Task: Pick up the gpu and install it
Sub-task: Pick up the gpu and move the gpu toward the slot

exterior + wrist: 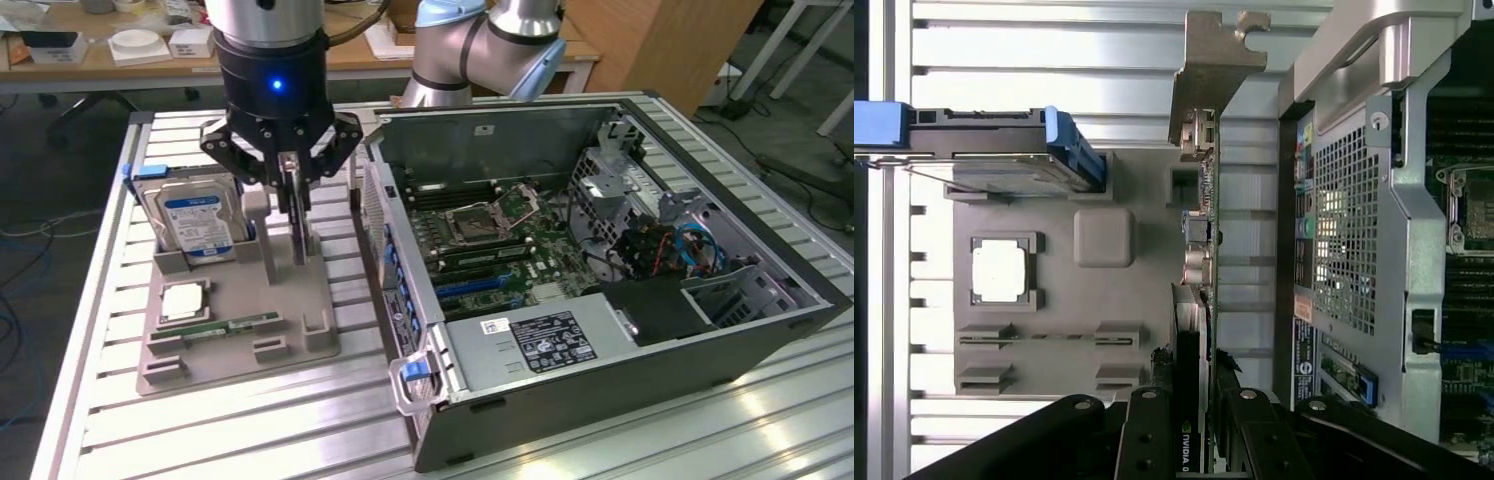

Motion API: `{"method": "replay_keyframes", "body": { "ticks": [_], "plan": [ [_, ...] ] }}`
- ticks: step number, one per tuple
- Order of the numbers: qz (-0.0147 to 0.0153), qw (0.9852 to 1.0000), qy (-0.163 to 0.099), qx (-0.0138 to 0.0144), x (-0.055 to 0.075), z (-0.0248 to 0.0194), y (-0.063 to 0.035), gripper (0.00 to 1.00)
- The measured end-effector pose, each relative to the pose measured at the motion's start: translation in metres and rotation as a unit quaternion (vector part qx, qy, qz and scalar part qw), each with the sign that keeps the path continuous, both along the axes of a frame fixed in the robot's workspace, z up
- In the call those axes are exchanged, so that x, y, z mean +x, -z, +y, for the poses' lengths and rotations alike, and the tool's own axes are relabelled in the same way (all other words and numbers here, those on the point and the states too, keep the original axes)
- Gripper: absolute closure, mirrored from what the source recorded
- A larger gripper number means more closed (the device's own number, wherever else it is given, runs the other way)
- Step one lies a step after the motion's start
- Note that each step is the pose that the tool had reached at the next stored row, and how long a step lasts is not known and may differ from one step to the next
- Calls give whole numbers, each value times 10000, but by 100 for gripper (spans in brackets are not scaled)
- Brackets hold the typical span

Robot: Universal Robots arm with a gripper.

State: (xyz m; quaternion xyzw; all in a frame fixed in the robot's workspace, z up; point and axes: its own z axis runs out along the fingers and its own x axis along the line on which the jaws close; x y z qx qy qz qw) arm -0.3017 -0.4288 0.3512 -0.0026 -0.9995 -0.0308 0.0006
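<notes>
1. The gripper point(288, 195) hangs over the grey holder point(300, 320) on the table, on the exterior view's left, beside the open computer case point(534, 400).
2. Grip: the two fingers are clenched on the top edge of the gpu point(299, 235), one on each face. In the wrist view the gripper point(1194, 375) pinches the card edge-on, with the gpu point(1194, 262) running away from it to the silver bracket point(1214, 70).
3. Card position: upright, lower edge down at the holder. We cannot tell whether it has cleared its slot.
4. Neighbours: the hard drive point(198, 215) stands just beside the card on the exterior view's left. The processor point(180, 300) and the memory stick point(220, 327) lie nearer the camera on the same holder. The motherboard point(494, 235) lies in the case floor, well apart from the card.
5. Risk, tilt: the hold is narrow and sits near one end of the card, so we judge that the bracket end could sag or swing and the card rotate between the pads.
6. Risk, snag: a lift that is not straight could bind the card in the holder and drag the holder along, or knock the hard drive.
7. Risk, case wall: the case's near wall stands between holder and motherboard, so a low carry could catch the bracket on its rim.
8. Risk, seating: any skew in the grip carries over to the slot, and pressing down misaligned could jam the edge connector or bend the bracket against the rear panel point(1344, 230).
</notes>
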Motion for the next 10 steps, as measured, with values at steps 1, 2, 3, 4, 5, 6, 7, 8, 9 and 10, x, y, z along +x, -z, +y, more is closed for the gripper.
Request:
{"method": "replay_keyframes", "body": {
  "ticks": [1, 2, 3, 4, 5, 6, 7, 8, 9, 10],
  "plan": [
    [0, 10000, 0, -2, 0, 0, -5, 74],
    [0, 10000, 0, -5, 0, 0, -10, 74],
    [0, 10000, 0, -9, 0, 0, -16, 74],
    [0, 10000, 0, -11, 0, 0, -21, 74],
    [0, 10000, 0, -12, 0, 0, -30, 74],
    [0, 10000, 0, -12, 0, 0, -41, 74],
    [0, 10000, 0, -12, 0, 0, -53, 74],
    [0, 10000, 0, -12, 0, 0, -68, 74],
    [0, 10000, 0, -12, 0, 0, -87, 74],
    [0, 10000, 0, -12, 0, 0, -105, 74]
  ]
}}
